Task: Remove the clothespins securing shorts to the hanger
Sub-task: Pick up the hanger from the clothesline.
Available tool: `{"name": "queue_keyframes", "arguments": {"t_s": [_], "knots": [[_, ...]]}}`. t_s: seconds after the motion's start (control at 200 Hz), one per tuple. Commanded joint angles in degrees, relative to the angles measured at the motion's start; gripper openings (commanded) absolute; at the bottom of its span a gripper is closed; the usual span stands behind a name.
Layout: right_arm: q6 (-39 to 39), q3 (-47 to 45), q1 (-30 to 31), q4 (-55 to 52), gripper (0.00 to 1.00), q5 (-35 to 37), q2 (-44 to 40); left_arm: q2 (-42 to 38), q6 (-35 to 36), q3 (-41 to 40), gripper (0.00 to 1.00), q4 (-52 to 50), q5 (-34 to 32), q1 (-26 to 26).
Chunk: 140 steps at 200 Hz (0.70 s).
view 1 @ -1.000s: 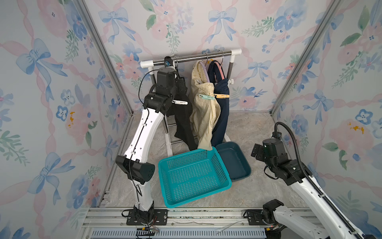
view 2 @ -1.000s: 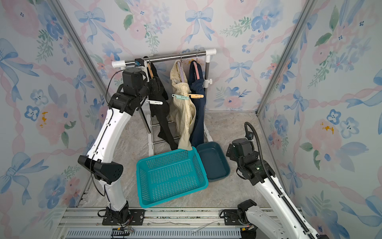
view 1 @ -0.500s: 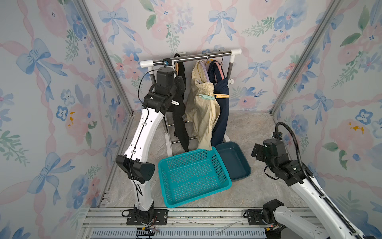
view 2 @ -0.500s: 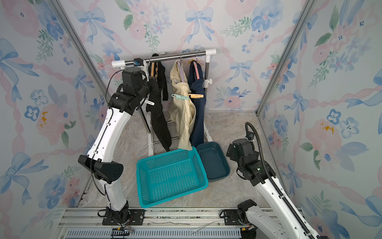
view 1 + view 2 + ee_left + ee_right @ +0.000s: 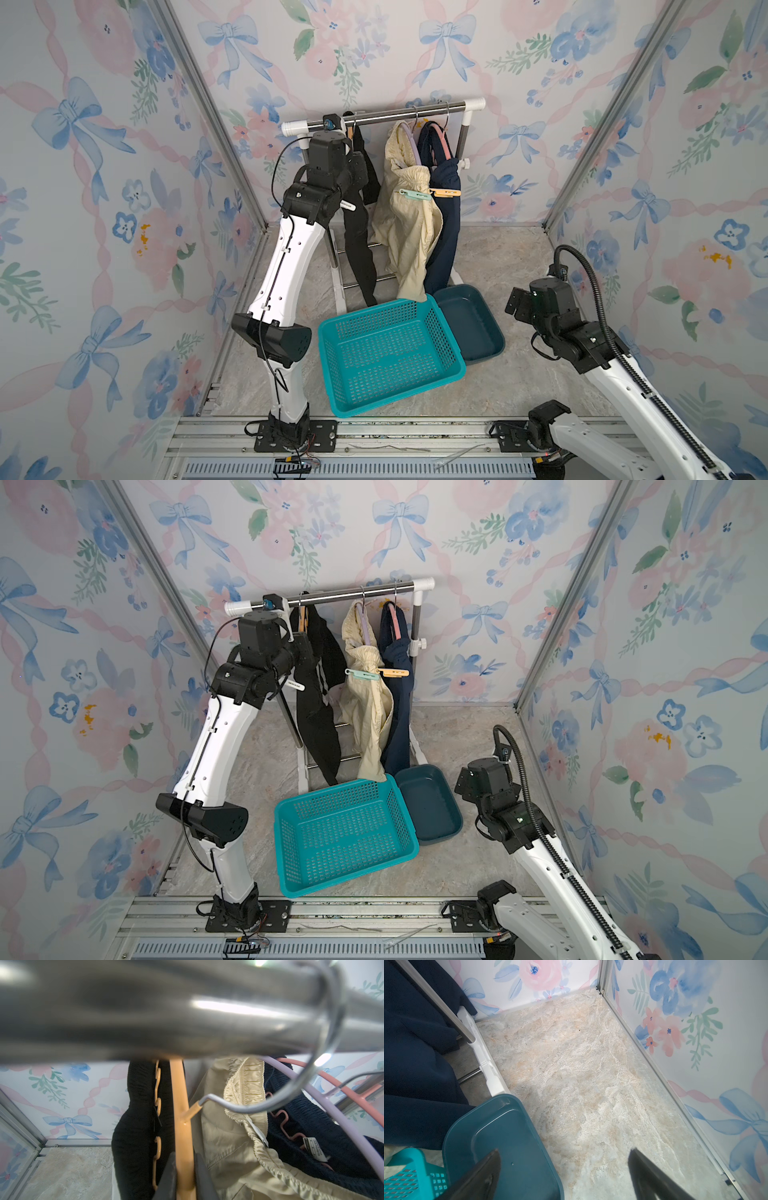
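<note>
Black shorts [image 5: 359,249], cream shorts [image 5: 409,232], navy shorts [image 5: 446,237]; orange hanger [image 5: 180,1126]; mint pin [image 5: 414,195], orange pin [image 5: 446,193]; teal basket [image 5: 328,357], dark-teal tub [image 5: 473,328]; walls [image 5: 124,124] papered w/ pastel bows.

Twin overhead views, same whole scene; left wrist close under rail [image 5: 187,1012], right wrist near floor [image 5: 591,1084].

Bright, even light; the left wrist view's close rail [image 5: 145,1012] is blurred, glaring.

Three pairs of shorts [image 5: 409,216] hang side by side on the rail [image 5: 399,114] at twelve o'clock; the basket [image 5: 376,309] sits before them, the tub [image 5: 473,328] at its three o'clock.
</note>
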Motion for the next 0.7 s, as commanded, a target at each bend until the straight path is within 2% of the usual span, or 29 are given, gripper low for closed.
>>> {"name": "queue_keyframes", "arguments": {"t_s": [0.0,0.695], "knots": [[-0.12,0.19,0.76,0.6,0.97,0.9,-0.93,0.01,0.3,3.59,0.0,2.94,1.73,0.41],[-0.21,-0.57,0.78,0.84,0.97,0.98,-1.91,-2.81,2.57,5.16,0.0,4.53,5.72,0.43]]}}
